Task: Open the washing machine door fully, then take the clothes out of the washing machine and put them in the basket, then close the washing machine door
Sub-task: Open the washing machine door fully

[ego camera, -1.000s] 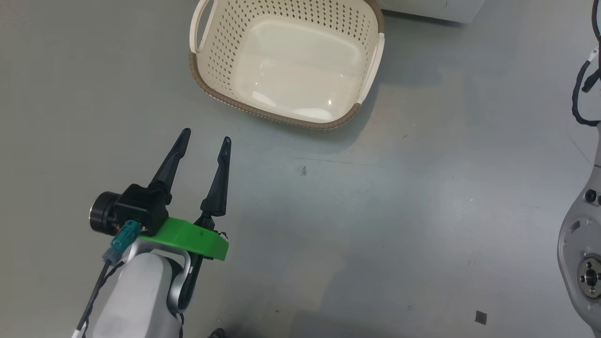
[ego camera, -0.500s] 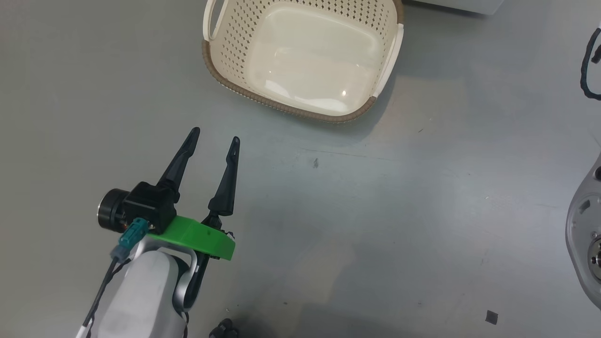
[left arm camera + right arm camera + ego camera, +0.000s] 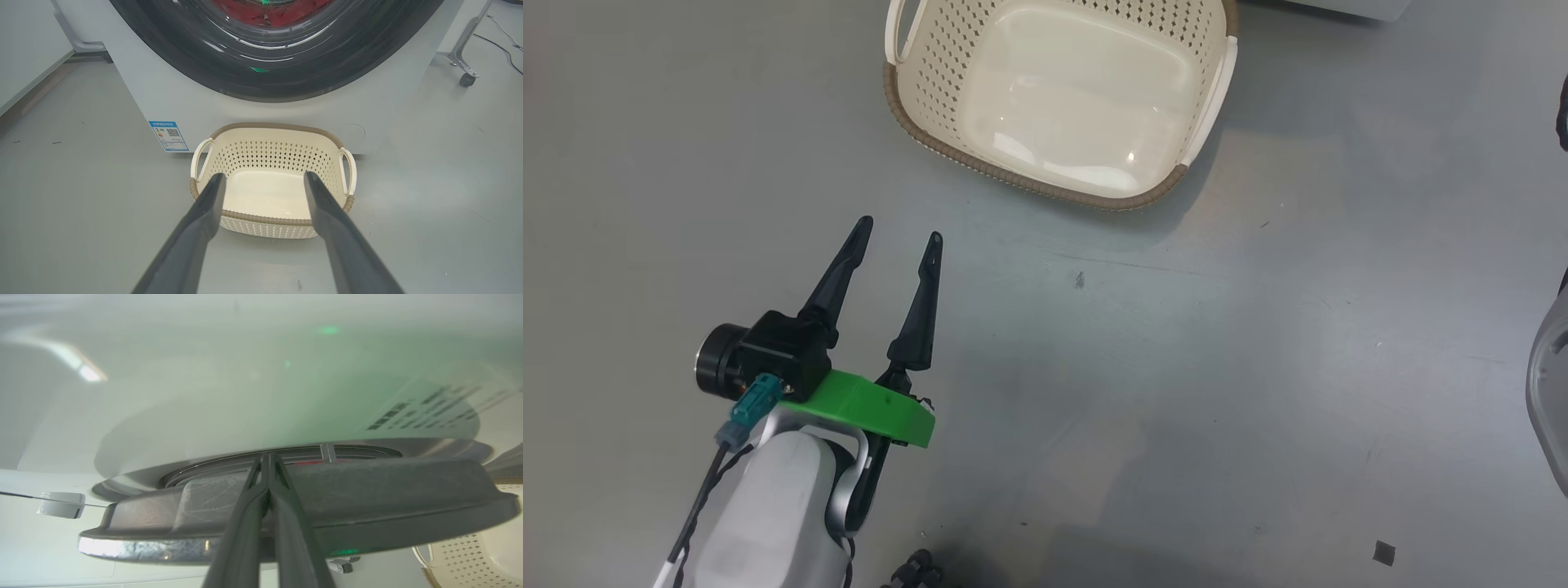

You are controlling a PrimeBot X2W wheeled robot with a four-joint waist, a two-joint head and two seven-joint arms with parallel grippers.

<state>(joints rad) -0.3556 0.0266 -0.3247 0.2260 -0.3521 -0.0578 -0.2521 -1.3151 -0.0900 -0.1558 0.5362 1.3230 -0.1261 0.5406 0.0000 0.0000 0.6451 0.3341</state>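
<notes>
The cream basket (image 3: 1029, 184) stands empty on the grey floor, just in front of the white washing machine (image 3: 196, 110). Its glossy black-rimmed washing machine door (image 3: 265, 81) shows red clothes (image 3: 278, 16) behind the glass. My left gripper (image 3: 900, 229) hovers open over the floor, short of the basket (image 3: 265, 220), with nothing between its fingers. My right gripper (image 3: 265, 456) is shut, its tips lying at the gap between the door's grey edge (image 3: 388, 490) and the machine's white front. I cannot tell how far the door stands ajar.
A blue sticker (image 3: 168, 135) sits low on the machine's front. A metal leg with a caster (image 3: 466, 77) stands to the right of the machine. Part of my right arm (image 3: 1552, 408) shows at the head view's right edge.
The head camera has shifted: the basket sits higher and further right in the picture and the right arm has slid toward the edge. Both grippers keep their state.
</notes>
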